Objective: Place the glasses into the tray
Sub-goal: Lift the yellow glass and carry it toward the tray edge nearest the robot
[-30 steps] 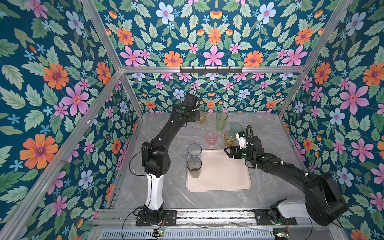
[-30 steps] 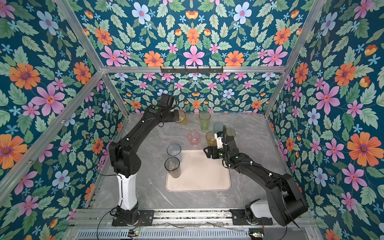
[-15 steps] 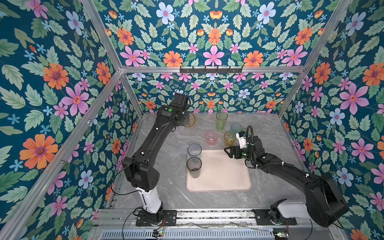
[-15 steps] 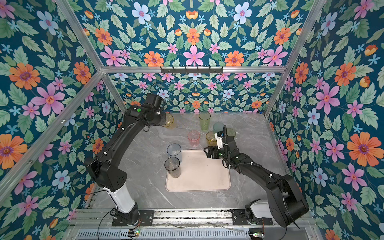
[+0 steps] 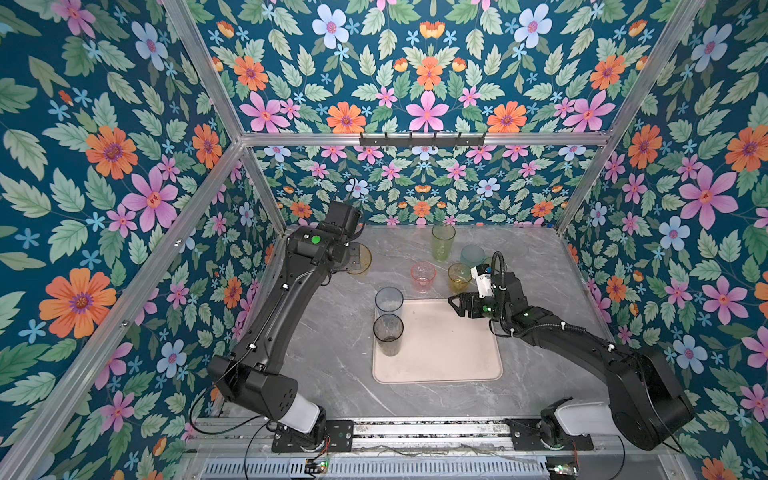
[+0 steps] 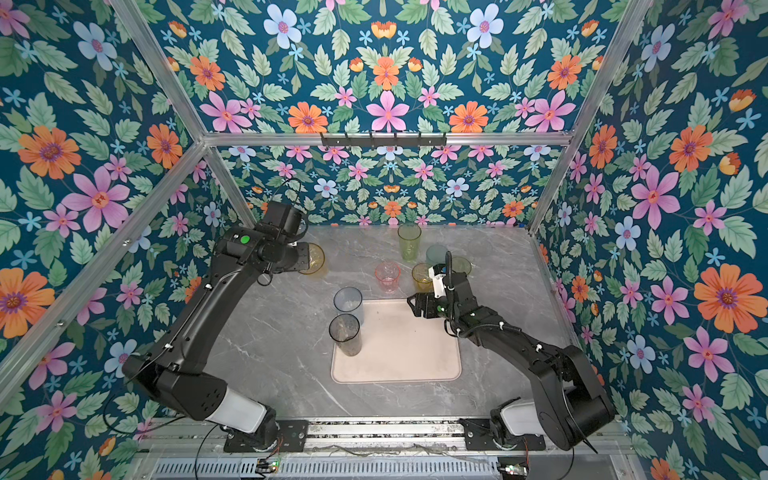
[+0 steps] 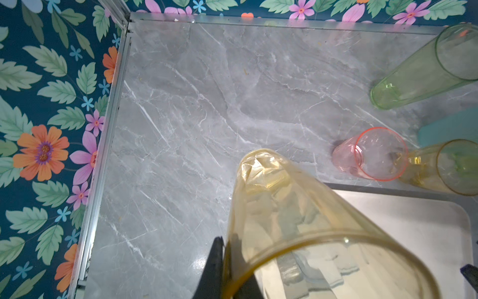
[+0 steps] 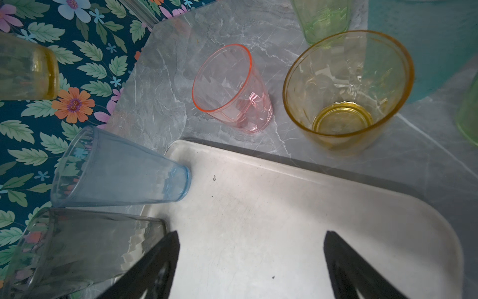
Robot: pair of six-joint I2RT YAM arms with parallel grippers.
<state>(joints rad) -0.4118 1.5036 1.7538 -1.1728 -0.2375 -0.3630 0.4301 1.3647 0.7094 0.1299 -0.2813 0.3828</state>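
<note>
Left end effector point(image 7: 228, 261) pinches the tall amber tumbler point(image 7: 284, 207) by its rim at the tray's point(image 5: 436, 370) ten o'clock; right end effector point(image 8: 251, 259) gapes wide.

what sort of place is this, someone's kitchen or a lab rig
Most likely a robot test booth, not a kitchen: black robot arms bolted to a metal rail, an aluminium frame carrying flower-print walls, and a marble-look table set with a tray and coloured glasses.
</note>
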